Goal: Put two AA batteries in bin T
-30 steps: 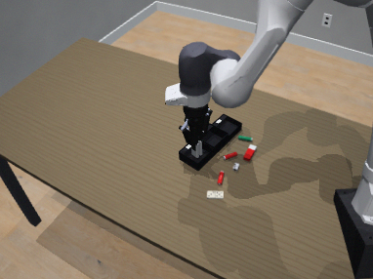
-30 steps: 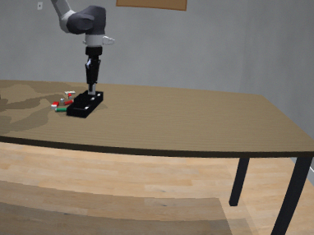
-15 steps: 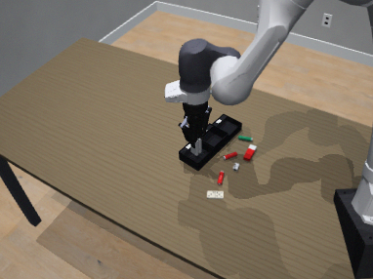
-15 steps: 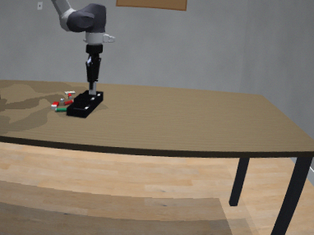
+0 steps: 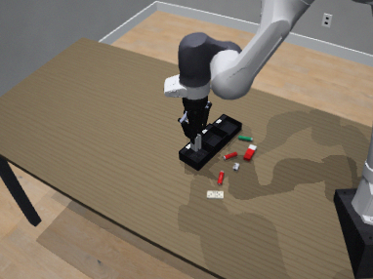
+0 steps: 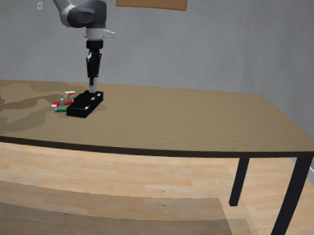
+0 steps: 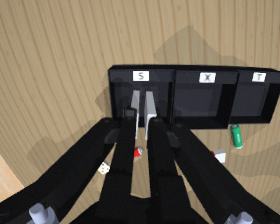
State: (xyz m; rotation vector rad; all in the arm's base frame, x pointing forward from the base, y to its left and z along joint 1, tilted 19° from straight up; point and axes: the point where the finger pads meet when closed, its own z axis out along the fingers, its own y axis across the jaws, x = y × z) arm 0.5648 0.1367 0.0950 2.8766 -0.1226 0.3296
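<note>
Three black bins stand in a row (image 5: 215, 148) (image 6: 78, 112); in the wrist view they are labelled S (image 7: 140, 76), X (image 7: 206, 77) and T (image 7: 259, 77). My gripper (image 5: 197, 144) (image 6: 93, 85) (image 7: 142, 100) is slightly open, with nothing showing between its fingertips, and hangs just above the S bin at the near end of the row. A green battery (image 5: 245, 139) (image 7: 236, 136) lies on the table beside the T bin. Two red batteries (image 5: 229, 155) (image 5: 221, 178) lie loose on the table beside the row. The bin interiors look dark, and I cannot tell what lies in them.
A red and white block (image 5: 250, 152), a small grey piece (image 5: 236, 166) and a white domino (image 5: 215, 194) lie on the table near the batteries. The robot base (image 5: 358, 224) stands at the right edge.
</note>
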